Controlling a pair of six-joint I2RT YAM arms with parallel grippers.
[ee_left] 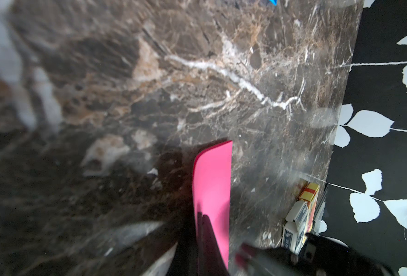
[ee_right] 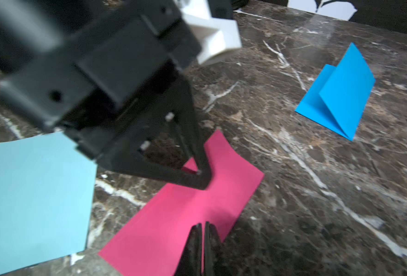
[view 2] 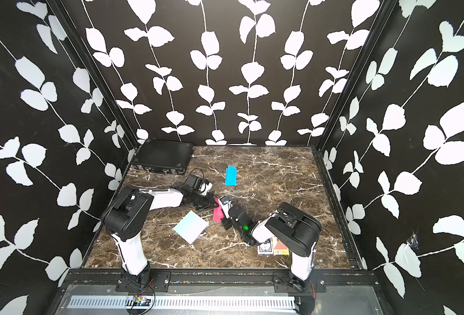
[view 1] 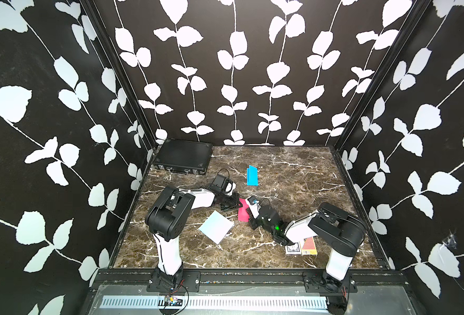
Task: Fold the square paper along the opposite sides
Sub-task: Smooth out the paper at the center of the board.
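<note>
Step in hand: pressing the pink paper [ee_right: 173,215] flat along its fold, judged from both pincers bearing on it at once.
Pink paper: lies on the tabletop [view 1: 293,169] between the two pincers, doubled into a long strip; in the right wrist view its far end curls up a little, so the crease does not look fully set.
Left pincer [ee_right: 201,176]: jaws closed together, tips planted on the pink strip's middle, near the edge away from the right pincer; whether any paper is caught between the tips cannot be told.
Right pincer [ee_right: 203,229]: jaws all but closed, only a hairline slit between them, tips at the strip's edge opposite the left pincer; a grip on paper cannot be confirmed.
Doing it well: keep one pincer pinning the strip while the other draws along the folded edge toward the curled end; press straight down, since a sideways drag would probably skew the layers.
Risk: thin paper is likely to slide on the glossy marble if both tips push the same way.
Left arm pose: reaches low and nearly level across the tabletop in both top views, wrist tipped down onto the paper.
Right arm pose: elbow folded high, forearm slanting down toward the left pincer, tips low at the paper.
Nearby: light blue sheet [view 1: 216,227] lies flat beside the left pincer; blue folded paper [view 1: 252,176] stands well beyond both.
</note>
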